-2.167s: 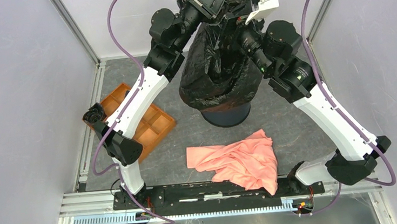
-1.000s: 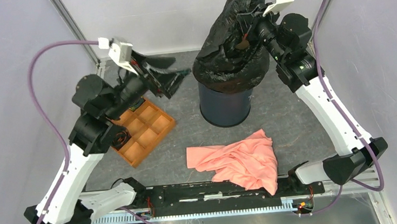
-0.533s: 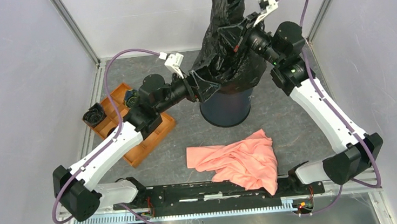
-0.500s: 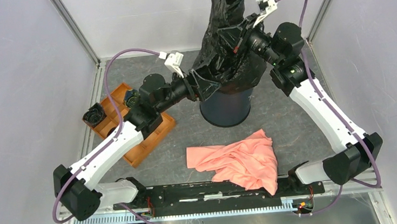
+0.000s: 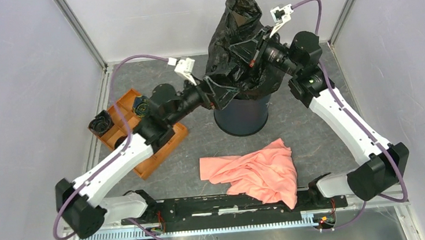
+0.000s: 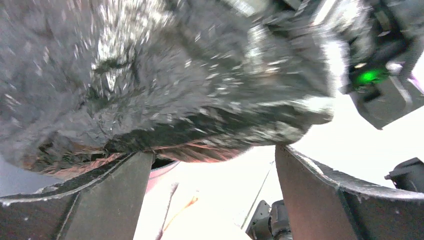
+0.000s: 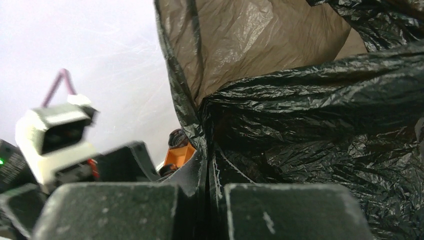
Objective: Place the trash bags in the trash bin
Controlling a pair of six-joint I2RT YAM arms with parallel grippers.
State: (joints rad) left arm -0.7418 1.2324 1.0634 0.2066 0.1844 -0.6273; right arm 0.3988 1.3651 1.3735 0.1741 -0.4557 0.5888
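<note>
One pink cloth (image 5: 252, 173) and orange tray (image 5: 165, 137) lie near trash bin (image 5: 243, 115).

It was a lab robot cell: grey walls (image 5: 12, 114), aluminium frame rails (image 5: 79, 32), a speckled worktop (image 5: 309, 129), two bolted arms (image 5: 115, 163).

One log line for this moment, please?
right hand: shut on trash bag | left hand: open beside bag | bag: bunched over trash bin

From above and behind, with my bases at the bottom edge, the top camera looks down over the whole table (image 5: 315, 131). My left wrist camera (image 5: 184, 66) faces the trash bags (image 6: 175, 85) from very close. My right wrist camera (image 5: 280, 14) presses against the same film, with the left one visible at lower left.
</note>
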